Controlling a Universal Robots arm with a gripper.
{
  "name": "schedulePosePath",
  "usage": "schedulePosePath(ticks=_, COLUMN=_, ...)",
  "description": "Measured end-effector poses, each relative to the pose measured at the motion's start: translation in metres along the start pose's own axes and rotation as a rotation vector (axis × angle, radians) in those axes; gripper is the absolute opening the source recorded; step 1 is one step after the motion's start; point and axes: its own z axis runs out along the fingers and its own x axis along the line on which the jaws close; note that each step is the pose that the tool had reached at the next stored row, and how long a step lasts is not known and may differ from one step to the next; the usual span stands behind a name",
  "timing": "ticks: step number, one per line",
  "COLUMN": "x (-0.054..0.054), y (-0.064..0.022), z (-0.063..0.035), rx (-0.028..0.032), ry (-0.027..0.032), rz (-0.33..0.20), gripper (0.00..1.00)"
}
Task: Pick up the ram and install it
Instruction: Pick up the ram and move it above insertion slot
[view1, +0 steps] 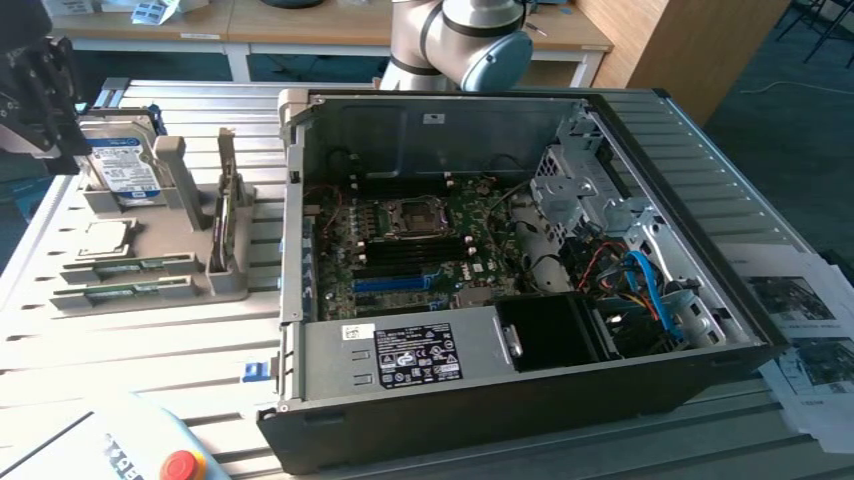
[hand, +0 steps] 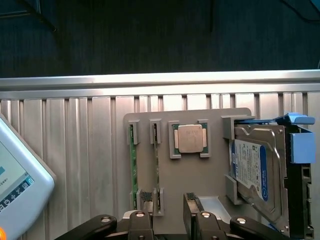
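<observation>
My pincer (hand: 169, 199) is partly open and grips nothing. In the exterior view it hangs at the upper left, over the gray holder (view1: 227, 285). Just under it the hard drive (view1: 120, 160) stands on edge. At lower left the ram (view1: 130, 267) sits on edge in its slot, with a second stick (view1: 123, 292) just beside it and the processor (view1: 107, 238) close above. Mid-frame, the open computer case (view1: 534, 400) lies on the bench (view1: 160, 340), its motherboard (view1: 427, 240) exposed.

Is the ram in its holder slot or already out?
In: the ram and a second stick sit edge-on in the gray holder slots; the open gripper holds nothing.
</observation>
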Motion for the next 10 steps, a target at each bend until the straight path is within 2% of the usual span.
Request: schedulePosePath(ticks=10, x=0.0, y=-0.0001, z=0.0182, rx=0.0001, ry=-0.0004, rz=-0.005, gripper=0.37)
